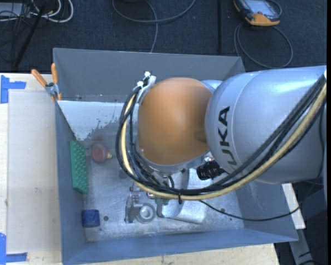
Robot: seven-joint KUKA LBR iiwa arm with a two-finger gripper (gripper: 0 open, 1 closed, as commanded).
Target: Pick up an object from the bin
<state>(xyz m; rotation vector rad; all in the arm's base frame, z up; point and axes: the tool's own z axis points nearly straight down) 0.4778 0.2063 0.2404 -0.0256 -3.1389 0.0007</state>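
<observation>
Reading gripper [139,210] as down near the floor of the bin [154,70], lower centre of frame, tucked under the orange cover [171,120] and cables [123,142]. Can't tell whether spread or pressed together from this angle, and can't confirm anything in it either.

Nearest candidate: small blue cube [90,218], lower left of frame. Sits left of gripper, apart from it, alone on bare floor. Further up the left side: long green studded block [79,167] along the left wall, small reddish round piece [99,154] beside its upper end. Both well apart from gripper.

Judging the step as positioning ahead of a grasp. To do it well:
- Shift left to centre over the cube, not beside it.
- Line up on flat faces of the cube, not corners.
- Touch down gently. Small light part, probably easy to knock toward the near wall.
- Keep cables off the bin rim.
- Close, lift straight up, confirm cube in grip before moving off.
</observation>
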